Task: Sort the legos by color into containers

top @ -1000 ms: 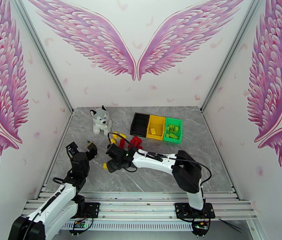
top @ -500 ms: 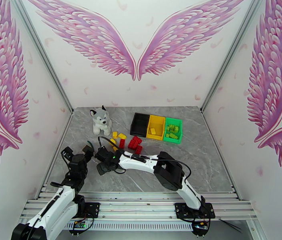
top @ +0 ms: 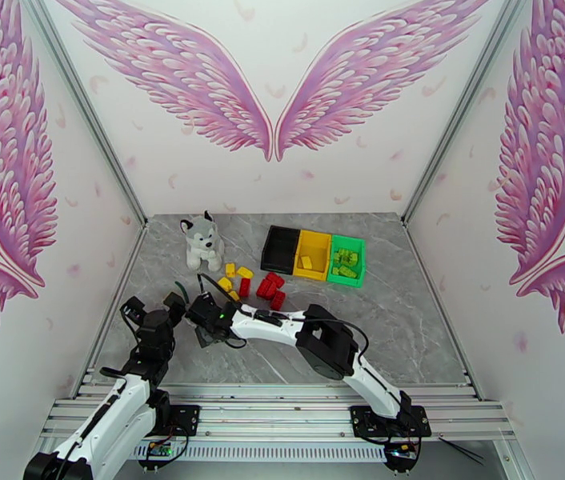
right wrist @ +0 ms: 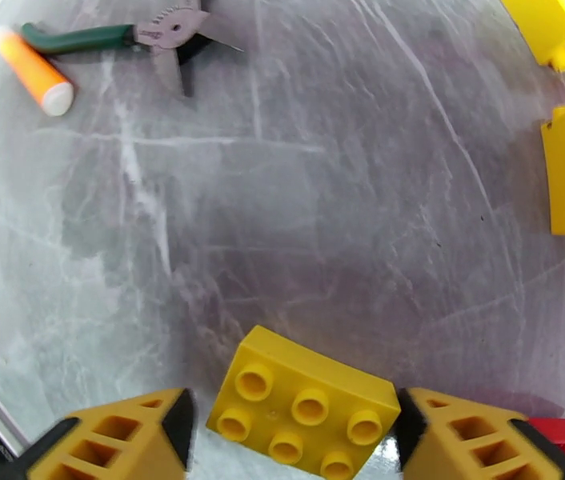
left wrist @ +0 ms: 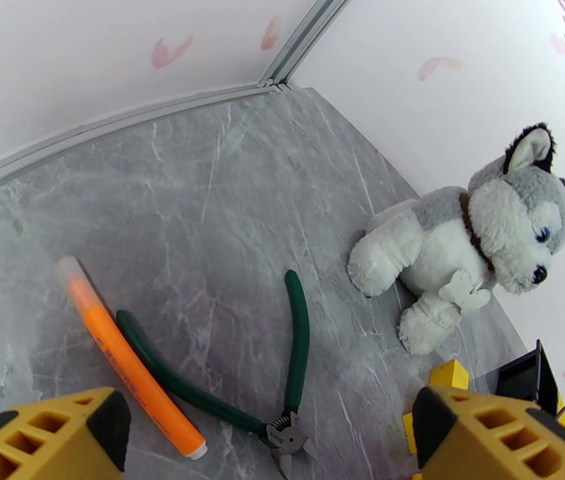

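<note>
A yellow lego (right wrist: 302,406) lies studs-up on the table between the fingers of my right gripper (right wrist: 292,414). The right finger (right wrist: 474,434) touches it and a thin gap remains at the left finger (right wrist: 130,434). Seen from above, that gripper (top: 201,323) is low at the table's left front. More yellow legos (top: 230,270) and red legos (top: 270,286) lie scattered in front of the containers: black (top: 281,248), yellow (top: 312,254) and green (top: 346,260), the green one holding green bricks. My left gripper (top: 153,307) hovers open beside the right one, fingers (left wrist: 50,434) wide with nothing in them.
A plush husky (top: 201,242) sits at the back left. Green-handled pliers (left wrist: 298,338) and an orange marker (left wrist: 130,354) lie on the table under the left gripper. The left wall rail runs close to the left arm.
The right arm has swung left and down over the lone yellow lego at the left front, and its jaws have narrowed around it. The left gripper has drifted slightly left and to the front.
</note>
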`<act>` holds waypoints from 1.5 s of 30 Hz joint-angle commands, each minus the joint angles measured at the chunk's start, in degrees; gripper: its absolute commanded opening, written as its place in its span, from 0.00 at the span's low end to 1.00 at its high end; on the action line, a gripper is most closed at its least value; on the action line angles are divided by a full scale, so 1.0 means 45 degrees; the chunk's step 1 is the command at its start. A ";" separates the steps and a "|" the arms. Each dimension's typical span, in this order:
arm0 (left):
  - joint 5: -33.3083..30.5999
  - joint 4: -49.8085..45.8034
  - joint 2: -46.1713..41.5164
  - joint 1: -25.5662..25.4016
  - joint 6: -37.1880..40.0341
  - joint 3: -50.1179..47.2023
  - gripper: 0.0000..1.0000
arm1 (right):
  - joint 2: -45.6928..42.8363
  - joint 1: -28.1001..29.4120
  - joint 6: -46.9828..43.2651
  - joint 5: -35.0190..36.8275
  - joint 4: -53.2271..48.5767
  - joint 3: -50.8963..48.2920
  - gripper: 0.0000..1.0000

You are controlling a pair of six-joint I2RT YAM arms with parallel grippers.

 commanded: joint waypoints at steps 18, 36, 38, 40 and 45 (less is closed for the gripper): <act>0.2779 0.2670 0.1214 -0.1733 0.2943 0.0939 0.99 | -0.5894 -0.3285 -0.0394 0.0500 0.1496 -0.4765 0.40; -0.0335 0.3334 0.6530 -1.0565 1.0494 0.4976 0.99 | -0.4707 -0.9240 -0.1008 0.0693 0.0196 -0.2880 0.45; -0.0500 0.3514 0.6598 -1.0849 1.0779 0.4984 0.99 | -0.4528 -0.9315 -0.1055 0.0812 0.0061 -0.2646 0.52; -0.0535 0.3621 0.6569 -1.0892 1.0821 0.4927 0.99 | -0.4511 -0.9362 -0.1046 0.0924 -0.0079 -0.2498 0.59; -0.0781 0.3898 0.6165 -1.0858 1.0883 0.4653 0.99 | -0.4858 -0.9383 -0.1044 0.0970 -0.0074 -0.2628 0.70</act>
